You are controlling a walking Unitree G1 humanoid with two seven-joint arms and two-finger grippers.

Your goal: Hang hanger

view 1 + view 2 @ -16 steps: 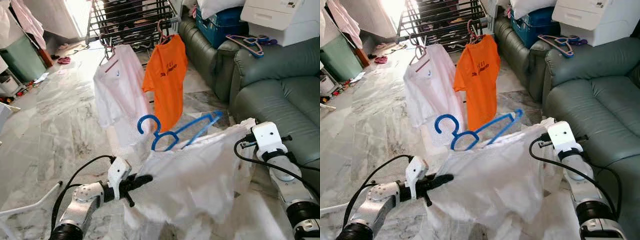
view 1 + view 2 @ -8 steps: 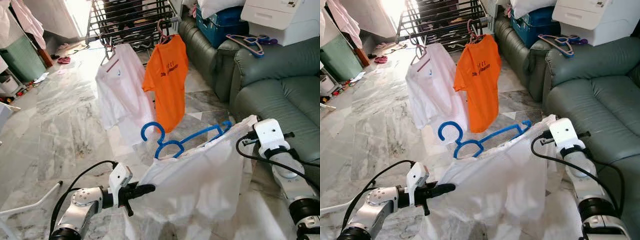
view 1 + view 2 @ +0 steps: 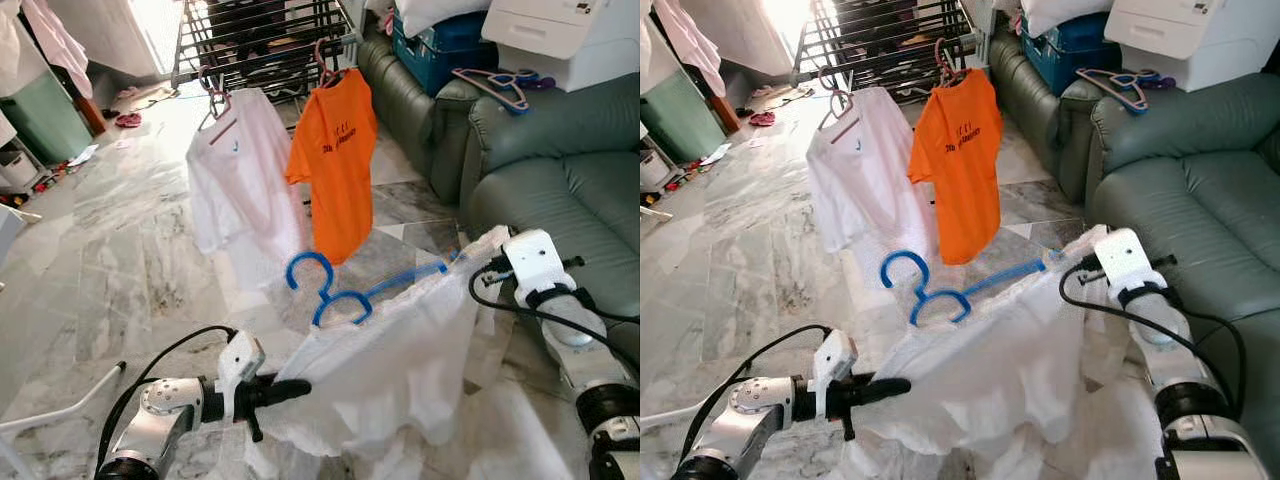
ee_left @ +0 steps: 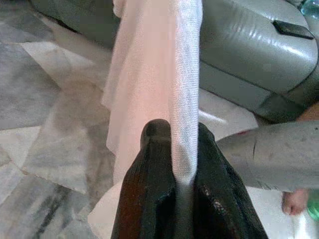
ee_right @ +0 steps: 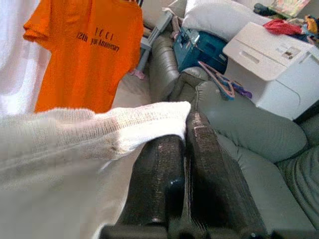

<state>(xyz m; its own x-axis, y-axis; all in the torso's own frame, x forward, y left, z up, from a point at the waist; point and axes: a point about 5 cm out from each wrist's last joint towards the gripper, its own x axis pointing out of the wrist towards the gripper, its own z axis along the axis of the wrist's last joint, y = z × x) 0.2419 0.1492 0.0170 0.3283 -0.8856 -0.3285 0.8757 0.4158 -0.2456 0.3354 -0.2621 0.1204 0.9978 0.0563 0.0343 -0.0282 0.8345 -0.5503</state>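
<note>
Both arms are up with a white shirt [image 3: 400, 370] stretched between them; the left end effector [image 3: 285, 390] is clamped on one edge of the cloth, its wrist view showing the fabric pinched tight between the two black fingers [image 4: 144, 199]; the right end effector [image 5: 184, 149] is clamped on the opposite edge, fingers together on a folded hem, out near the sofa [image 3: 560, 180]; holding both edges apart looks like the way to keep the shirt spread and off the floor [image 3: 130, 260].

The blue hanger [image 3: 345, 290] sits between the two end effectors, ahead of the left one and beside the right one; its hook curls up free above the cloth while its far arm runs under the shirt's top edge toward the right end effector; I can't tell whether the hanger is gripped along with the hem or just carried by the fabric.

Beyond the end effectors stands the drying rack [image 3: 260, 40], with a white tee [image 3: 240, 180] and an orange tee [image 3: 335, 160] hanging from its front rail; that's surely the target; by my read the hook needs lifting well forward and up to reach the rail; risk is the hanger sliding out of the loose cloth on the way; spare hangers [image 3: 495, 85] lie on the sofa arm, well off beyond the right end effector.
</note>
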